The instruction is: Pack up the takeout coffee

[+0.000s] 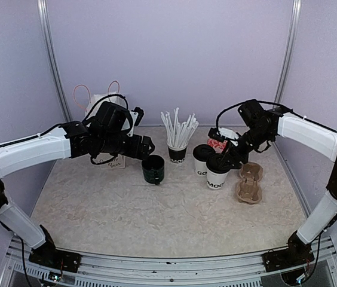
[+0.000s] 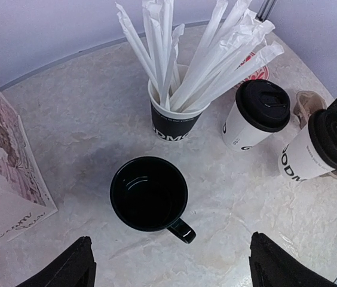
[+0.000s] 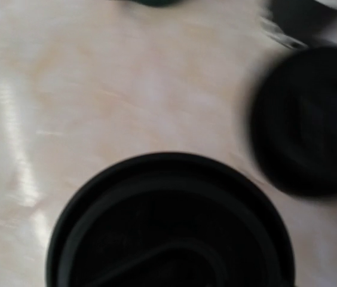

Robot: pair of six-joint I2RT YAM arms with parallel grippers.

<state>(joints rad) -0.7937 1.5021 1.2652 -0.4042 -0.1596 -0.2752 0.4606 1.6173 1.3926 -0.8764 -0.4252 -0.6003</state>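
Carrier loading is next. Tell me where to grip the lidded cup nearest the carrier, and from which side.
Hold the front cup by its paper wall just under the black lid, probably from above: it is already lifted in my right gripper and tapers downward, so the lid's rim would stop slipping. Avoid its rear-left side, where the second cup stands close.

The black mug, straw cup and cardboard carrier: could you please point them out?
black mug [image 2: 149, 194], left wrist view, its dark inside.
straw cup [image 2: 171, 124], left wrist view, its black lettered wall.
cardboard carrier [image 1: 249, 190], top external view, its near well.
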